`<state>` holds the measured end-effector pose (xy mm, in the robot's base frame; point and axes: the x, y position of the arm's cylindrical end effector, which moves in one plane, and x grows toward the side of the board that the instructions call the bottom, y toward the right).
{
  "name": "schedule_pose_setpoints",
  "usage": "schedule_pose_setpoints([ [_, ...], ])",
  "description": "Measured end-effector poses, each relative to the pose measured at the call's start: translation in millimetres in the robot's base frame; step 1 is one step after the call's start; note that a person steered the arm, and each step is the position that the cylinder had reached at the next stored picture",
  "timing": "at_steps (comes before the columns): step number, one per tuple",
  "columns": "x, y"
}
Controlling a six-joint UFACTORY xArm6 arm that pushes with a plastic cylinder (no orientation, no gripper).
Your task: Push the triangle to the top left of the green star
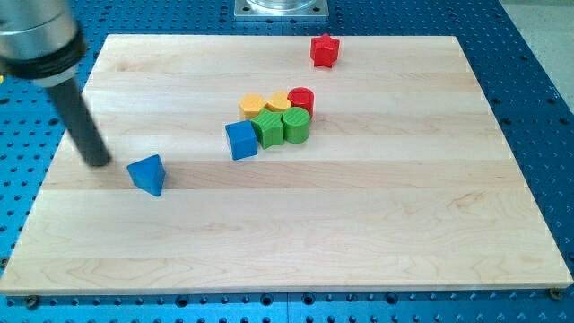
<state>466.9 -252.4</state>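
Note:
A blue triangle [148, 174] lies on the wooden board [296, 233] at the view's left. My tip [97, 162] rests on the board just left of the triangle, slightly above it, a small gap apart. The green star [267, 128] sits in a cluster near the board's middle, to the right of the triangle and higher in the view. A blue cube [241, 140] touches the star's left side.
In the cluster, a green cylinder [297, 126] stands right of the star, with an orange block [254, 105], a yellow block [278, 100] and a red cylinder [301, 98] behind. A red star-like block [325, 50] stands alone near the top edge.

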Motion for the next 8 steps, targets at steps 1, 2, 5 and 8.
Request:
schedule_pose_setpoints([
  [1, 32, 25],
  [2, 56, 57],
  [5, -1, 59],
  [8, -5, 123],
])
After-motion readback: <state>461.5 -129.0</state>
